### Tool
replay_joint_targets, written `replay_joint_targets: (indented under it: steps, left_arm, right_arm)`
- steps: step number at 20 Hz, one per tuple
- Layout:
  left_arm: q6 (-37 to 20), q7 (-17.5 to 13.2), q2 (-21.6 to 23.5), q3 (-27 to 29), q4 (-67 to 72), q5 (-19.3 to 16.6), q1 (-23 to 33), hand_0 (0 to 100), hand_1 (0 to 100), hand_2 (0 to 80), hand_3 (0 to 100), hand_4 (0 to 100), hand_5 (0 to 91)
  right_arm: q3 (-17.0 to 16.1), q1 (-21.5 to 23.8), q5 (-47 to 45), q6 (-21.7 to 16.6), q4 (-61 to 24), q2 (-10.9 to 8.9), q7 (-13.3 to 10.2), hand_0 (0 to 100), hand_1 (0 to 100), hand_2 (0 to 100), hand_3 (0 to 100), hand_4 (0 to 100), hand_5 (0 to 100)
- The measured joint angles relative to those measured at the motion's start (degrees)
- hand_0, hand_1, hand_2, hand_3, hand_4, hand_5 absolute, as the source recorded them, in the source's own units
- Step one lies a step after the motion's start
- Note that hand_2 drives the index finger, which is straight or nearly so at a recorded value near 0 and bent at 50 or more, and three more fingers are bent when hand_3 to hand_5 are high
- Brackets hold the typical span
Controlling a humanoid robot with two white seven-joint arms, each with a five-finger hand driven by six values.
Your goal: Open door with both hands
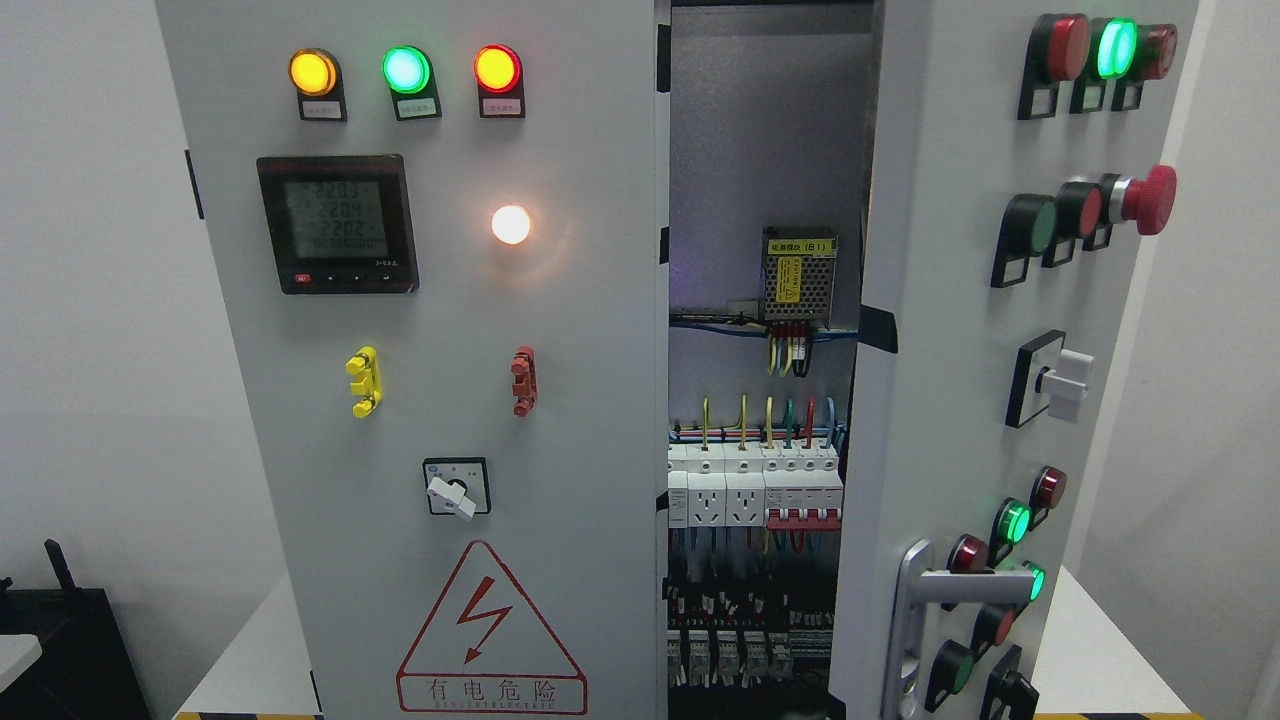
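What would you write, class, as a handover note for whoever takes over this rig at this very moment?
Robot hands: neither the left nor the right robot hand is in view.
Things: the right door of the cabinet stands swung partly open, its silver handle at the lower edge; the left door is shut.
Done: the right door is open enough to show the breakers and wiring inside.
Left: the left door, if it must open too; possibly swing the right door wider.

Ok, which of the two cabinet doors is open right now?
The right door, the one with the silver handle, is swung out toward the camera, exposing the breakers. The left door, with the meter, is shut flat.
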Motion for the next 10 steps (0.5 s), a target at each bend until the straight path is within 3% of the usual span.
replay_joint_targets:
  steps: [4,10]
  left_arm:
    - [0.13,-2.77,3.09,1.16,-0.87,3.42,-0.39,0,0,0.0,0,4,0.0]
    - [0.16,-6.97,6.35,2.29,-1.68,5.65,-1.88,0,0,0.0,0,4,0.0]
  right_arm:
    - [0.0,0.0,0.0,0.0,0.0,0.0,0.0,0,0,0,0,0,0]
    - [0.0,0.0,0.0,0.0,0.01,0.0,0.0,0,0,0,0,0,0]
